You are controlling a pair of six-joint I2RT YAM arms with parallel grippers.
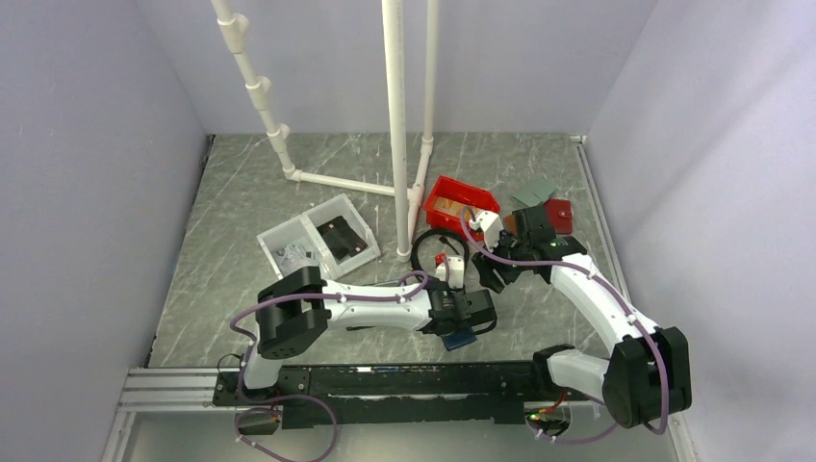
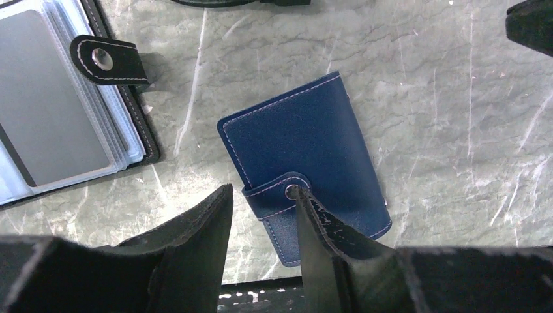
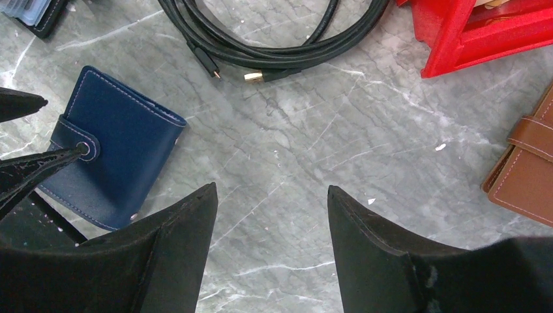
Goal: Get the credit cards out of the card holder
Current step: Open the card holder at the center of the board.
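The card holder is a navy-blue wallet lying closed and flat on the table, with its tab snapped shut. It also shows in the right wrist view and in the top view. My left gripper is open and low over it. Its fingers straddle the tab, and the right fingertip is at the snap button. My right gripper is open and empty above bare table to the right of the holder. A grey card is visible in a clear sleeve left of the holder.
A black-edged folio with clear sleeves lies open left of the holder. A coiled black cable, a red bin and a brown leather wallet lie near the right gripper. A clear tray and white pipes stand further back.
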